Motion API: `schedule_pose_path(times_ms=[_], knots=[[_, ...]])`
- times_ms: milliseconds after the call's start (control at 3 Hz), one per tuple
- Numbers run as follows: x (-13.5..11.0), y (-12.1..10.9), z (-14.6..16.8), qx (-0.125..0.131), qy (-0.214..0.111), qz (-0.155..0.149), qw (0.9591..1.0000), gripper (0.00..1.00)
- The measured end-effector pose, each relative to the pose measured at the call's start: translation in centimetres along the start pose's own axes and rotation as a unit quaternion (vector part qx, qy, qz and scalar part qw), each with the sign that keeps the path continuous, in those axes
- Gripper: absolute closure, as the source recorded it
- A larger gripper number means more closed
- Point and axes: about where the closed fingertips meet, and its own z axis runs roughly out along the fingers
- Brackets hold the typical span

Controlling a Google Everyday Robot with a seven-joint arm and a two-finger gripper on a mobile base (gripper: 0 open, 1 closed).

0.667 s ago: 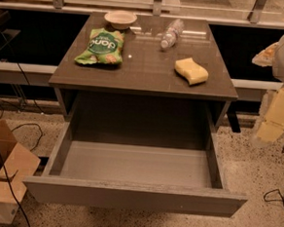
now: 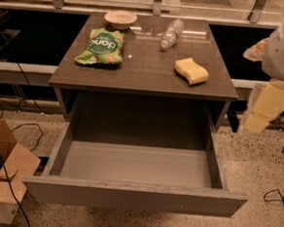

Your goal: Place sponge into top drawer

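Note:
The pale yellow sponge [image 2: 191,71] lies on the right side of the table top [image 2: 145,71], near its front edge. The top drawer [image 2: 134,195] is pulled fully out below the table, and its grey inside is bare. My gripper [image 2: 264,108] hangs at the far right of the view, beyond the table's right edge and level with the table front. It holds nothing and is well to the right of the sponge and slightly nearer than it.
A green snack bag [image 2: 101,46] lies at the table's left. A small bowl [image 2: 120,19] and a lying plastic bottle [image 2: 171,34] are at the back. A cardboard box [image 2: 1,174] stands on the floor left of the drawer. Cables [image 2: 277,196] lie on the floor at right.
My gripper has shifted slightly to the left, toward the table. The sponge, the drawer and the other things have not moved.

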Motion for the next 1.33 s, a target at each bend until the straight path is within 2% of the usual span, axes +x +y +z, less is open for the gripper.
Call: schedule_pose_path(times_ms=[333,667,1000,1333], knots=[[-3.0,-2.8,2.2,0.004,-0.062,-0.005,0.9980,0.00],[-5.4,-6.0,4.6,-0.005,-0.112,0.002,0.9937,0.00],[-6.9,-9.7,7.8,-0.023,-0.139,0.008,0.9900,0.00],[-7.3,-14.6,13.0,-0.063,-0.164,0.028,0.9840,0.00]])
